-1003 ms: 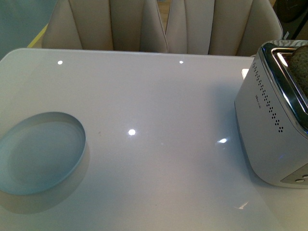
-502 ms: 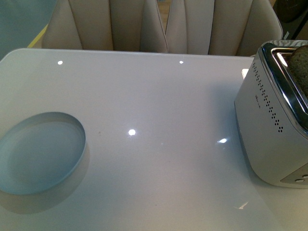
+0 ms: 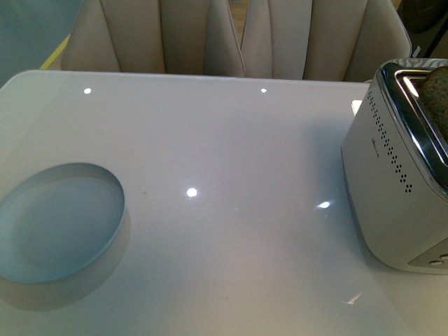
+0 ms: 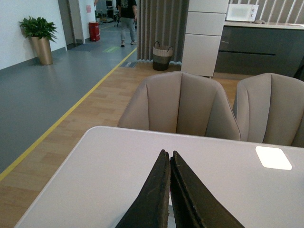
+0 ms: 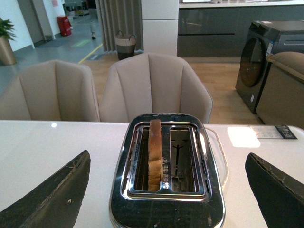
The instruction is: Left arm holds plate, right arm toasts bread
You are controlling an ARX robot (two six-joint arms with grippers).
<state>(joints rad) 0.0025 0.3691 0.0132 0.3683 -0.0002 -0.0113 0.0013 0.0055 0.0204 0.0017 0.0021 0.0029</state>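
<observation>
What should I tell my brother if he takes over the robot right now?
Left gripper: shut, holding nothing, above the table.
Right gripper: open wide, empty, hovering in front of the toaster.
Bread slice: standing upright in one toaster slot; the other slot is empty.
Plate: sitting on the table, on the robot's left, untouched.
Done: bread is in the toaster.
Left: pick up the plate with the left arm and finish toasting.

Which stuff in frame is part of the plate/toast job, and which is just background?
Part of the job:
- plate, on the table's left side
- bread, upright in a toaster slot
- toaster
- left gripper, jaws shut
- right gripper, jaws open

Just background:
- table
- beige chairs
- basket
- potted plant
</observation>
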